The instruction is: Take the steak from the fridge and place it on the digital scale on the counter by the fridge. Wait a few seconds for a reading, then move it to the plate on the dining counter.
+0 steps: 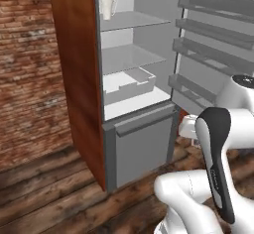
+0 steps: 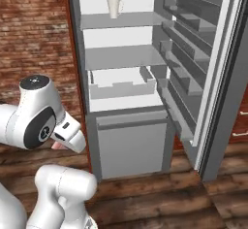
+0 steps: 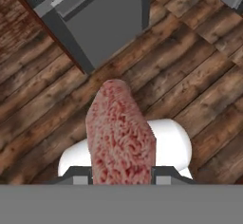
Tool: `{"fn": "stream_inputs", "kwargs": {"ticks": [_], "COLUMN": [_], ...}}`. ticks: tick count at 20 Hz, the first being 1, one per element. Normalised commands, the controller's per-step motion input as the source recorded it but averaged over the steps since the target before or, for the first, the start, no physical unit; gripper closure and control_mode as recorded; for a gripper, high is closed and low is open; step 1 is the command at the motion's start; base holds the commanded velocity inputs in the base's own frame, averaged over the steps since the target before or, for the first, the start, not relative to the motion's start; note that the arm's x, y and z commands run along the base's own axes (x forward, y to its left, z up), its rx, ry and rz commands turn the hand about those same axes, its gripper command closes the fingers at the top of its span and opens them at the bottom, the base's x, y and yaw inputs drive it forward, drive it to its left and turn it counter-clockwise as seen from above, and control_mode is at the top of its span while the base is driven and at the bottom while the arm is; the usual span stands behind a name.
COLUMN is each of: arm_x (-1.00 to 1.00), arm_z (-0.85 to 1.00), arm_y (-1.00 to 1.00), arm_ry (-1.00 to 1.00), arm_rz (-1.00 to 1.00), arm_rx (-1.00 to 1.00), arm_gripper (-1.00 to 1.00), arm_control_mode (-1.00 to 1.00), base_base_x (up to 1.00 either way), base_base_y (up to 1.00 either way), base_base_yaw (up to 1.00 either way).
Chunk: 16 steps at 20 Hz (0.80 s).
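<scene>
The steak [image 3: 121,133] is already out of the fridge [image 1: 141,74], clamped in the pincer [image 3: 121,178] and hanging over the wooden floor [image 3: 199,99] in front of the lower drawer [image 2: 131,143]. The fingers press it from both sides at its near end. Its long axis runs straight out along the pincer, the rounded free end pointing away from the hand. To carry it well, I would keep the grip steady, swing clear of the open door [image 2: 203,73] on the right, and hold the slab level before lowering it flat onto the scale.
</scene>
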Motion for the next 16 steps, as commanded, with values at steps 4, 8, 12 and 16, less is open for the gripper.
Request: {"fn": "stream_inputs", "kwargs": {"ticks": [4, 8, 12, 16], "arm_x": [0.00, 0.00, 0.00, 0.00], "arm_z": [0.00, 0.00, 0.00, 0.00], "arm_y": [0.00, 0.00, 0.00, 0.00], "arm_ry": [0.00, 0.00, 0.00, 0.00], "arm_rz": [0.00, 0.00, 0.00, 0.00], "arm_rx": [0.00, 0.00, 0.00, 0.00], "arm_gripper": [1.00, 1.00, 1.00, 1.00], "arm_control_mode": [1.00, 1.00, 1.00, 1.00], "base_base_x": [-0.98, -0.81, -0.65, -0.57], "base_base_y": [0.39, 0.13, 0.01, 0.00], "base_base_yaw": [-0.66, -0.78, -0.84, -0.86]}}
